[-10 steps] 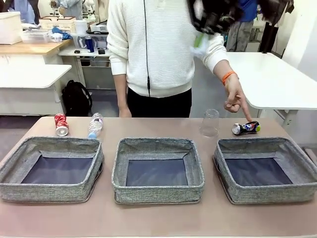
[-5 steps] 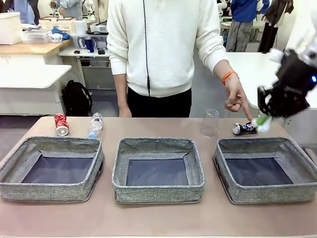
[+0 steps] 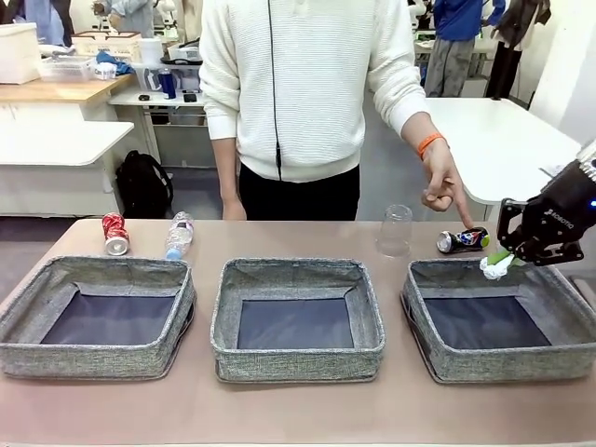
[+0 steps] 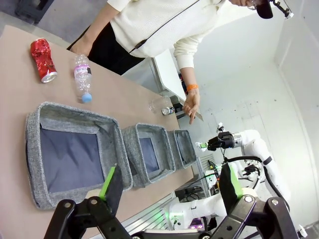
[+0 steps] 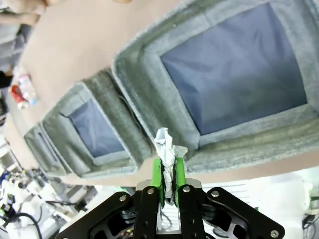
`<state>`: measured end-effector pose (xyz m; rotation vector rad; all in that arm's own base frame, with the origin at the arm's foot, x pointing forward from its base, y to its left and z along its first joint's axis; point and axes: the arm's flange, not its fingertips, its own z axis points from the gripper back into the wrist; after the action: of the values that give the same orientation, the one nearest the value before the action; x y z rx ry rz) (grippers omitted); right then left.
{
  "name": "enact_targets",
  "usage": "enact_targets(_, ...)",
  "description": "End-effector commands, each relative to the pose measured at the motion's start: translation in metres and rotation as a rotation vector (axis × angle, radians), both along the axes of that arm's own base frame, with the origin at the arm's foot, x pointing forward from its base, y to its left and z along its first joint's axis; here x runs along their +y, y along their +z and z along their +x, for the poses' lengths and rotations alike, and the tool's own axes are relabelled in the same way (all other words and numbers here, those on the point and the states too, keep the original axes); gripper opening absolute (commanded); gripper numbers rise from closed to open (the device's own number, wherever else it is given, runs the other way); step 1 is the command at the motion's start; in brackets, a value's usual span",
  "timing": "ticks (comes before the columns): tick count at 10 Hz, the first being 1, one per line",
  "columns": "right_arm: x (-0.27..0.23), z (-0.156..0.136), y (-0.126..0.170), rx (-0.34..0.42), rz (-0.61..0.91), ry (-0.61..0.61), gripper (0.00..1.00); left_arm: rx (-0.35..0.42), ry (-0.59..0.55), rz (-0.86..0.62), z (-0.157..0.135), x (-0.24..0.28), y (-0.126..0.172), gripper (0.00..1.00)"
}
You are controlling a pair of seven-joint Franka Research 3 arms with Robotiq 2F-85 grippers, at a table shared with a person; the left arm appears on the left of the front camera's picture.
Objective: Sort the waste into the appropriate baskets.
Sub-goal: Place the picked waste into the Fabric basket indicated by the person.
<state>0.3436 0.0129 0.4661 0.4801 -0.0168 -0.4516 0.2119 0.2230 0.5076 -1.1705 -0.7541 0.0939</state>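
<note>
My right gripper (image 3: 500, 262) hangs over the far rim of the right basket (image 3: 568, 326), shut on a crumpled white paper ball (image 3: 493, 268); the right wrist view shows the paper ball (image 5: 166, 149) pinched between the green pads above that basket (image 5: 279, 134). A dark multicoloured crushed can (image 3: 463, 241) lies behind it, with the person's finger (image 3: 463, 216) pointing at it. A clear plastic cup (image 3: 394, 230) stands upside down nearby. The red crushed can (image 3: 115, 234) and clear plastic bottle (image 3: 180, 235) lie at the far left. My left gripper (image 4: 169, 186) is open, raised off beyond the table's left end.
The middle basket (image 3: 228, 326) and the left basket (image 3: 19, 317) stand in a row with the right one along the table's near side. The person in a white sweater (image 3: 307, 84) stands at the far edge.
My right gripper has swung down from high at the back to the right, and now holds the paper ball low over the right basket's far rim. The person's pointing hand has stayed put.
</note>
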Motion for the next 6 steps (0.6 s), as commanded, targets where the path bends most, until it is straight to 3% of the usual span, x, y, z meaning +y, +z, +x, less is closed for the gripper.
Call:
enact_targets(1, 0.0116, -0.0101, -0.0103, -0.029, 0.015, -0.032, 0.11, -0.025, -0.006, -0.002, 0.0003, -0.0012, 0.0008, 1.00)
enact_targets(2, 0.0118, -0.0085, -0.0114, -0.019, 0.019, -0.034, 0.11, -0.025, -0.006, -0.002, 0.0003, -0.0012, 0.0008, 1.00)
enact_targets(3, 0.0120, -0.0073, -0.0118, -0.022, 0.027, -0.038, 0.20, -0.025, -0.006, -0.002, 0.0003, -0.0012, 0.0008, 1.00)
enact_targets(4, 0.0110, -0.0067, -0.0109, -0.041, 0.046, -0.049, 0.69, -0.025, -0.006, -0.002, 0.0003, -0.0012, 0.0008, 1.00)
enact_targets(5, 0.0109, -0.0069, -0.0111, -0.042, 0.049, -0.055, 0.77, -0.025, -0.006, -0.002, 0.0003, -0.0012, 0.0008, 1.00)
enact_targets(6, 0.0107, -0.0073, -0.0113, -0.043, 0.057, -0.058, 1.00, -0.025, -0.006, -0.002, 0.0003, -0.0012, 0.0008, 1.00)
